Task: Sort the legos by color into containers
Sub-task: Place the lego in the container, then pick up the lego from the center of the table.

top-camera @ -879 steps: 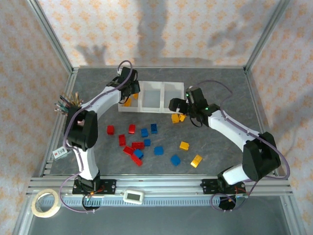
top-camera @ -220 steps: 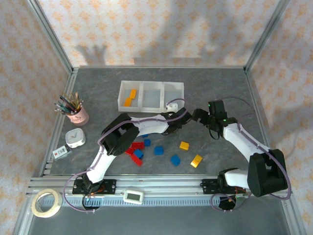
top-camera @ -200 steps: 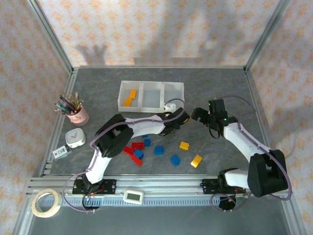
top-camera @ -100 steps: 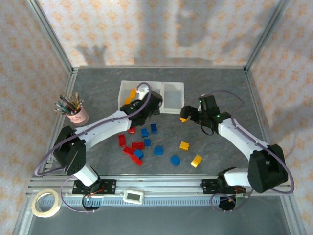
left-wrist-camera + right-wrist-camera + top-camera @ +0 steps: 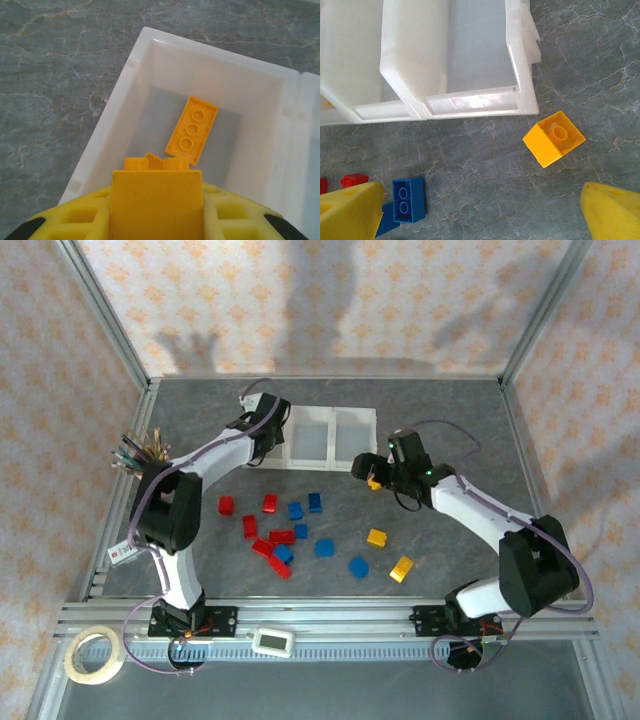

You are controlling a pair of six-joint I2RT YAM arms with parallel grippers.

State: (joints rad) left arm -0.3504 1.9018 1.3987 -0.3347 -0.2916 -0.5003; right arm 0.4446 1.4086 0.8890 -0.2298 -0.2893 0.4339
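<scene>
My left gripper [image 5: 266, 430] [image 5: 156, 220] is shut on a yellow brick [image 5: 156, 192], held above the left bin of the white three-bin tray [image 5: 331, 462] [image 5: 111, 127]. An oblong yellow-orange brick [image 5: 192, 130] lies flat in that bin. My right gripper [image 5: 368, 468] [image 5: 480, 215] hangs open just in front of the tray's right bin [image 5: 522, 75]. A square yellow brick [image 5: 554, 138] [image 5: 375, 481] lies on the table between its spread fingers [image 5: 350, 210]. A blue brick [image 5: 409, 199] lies by the left finger. Red [image 5: 281, 537], blue [image 5: 325, 547] and yellow [image 5: 401, 569] bricks are scattered mid-table.
Pencils in a cup [image 5: 131, 450] stand at the left, partly behind the left arm. A small device [image 5: 122, 553] lies at the left edge. A tape roll [image 5: 92, 657] and a timer [image 5: 271, 641] sit on the near rail. Metal frame posts [image 5: 108, 315] bound the table.
The left arm has swung from the table's middle back to the left bin with a yellow brick. The right gripper has shifted a little left toward the tray.
</scene>
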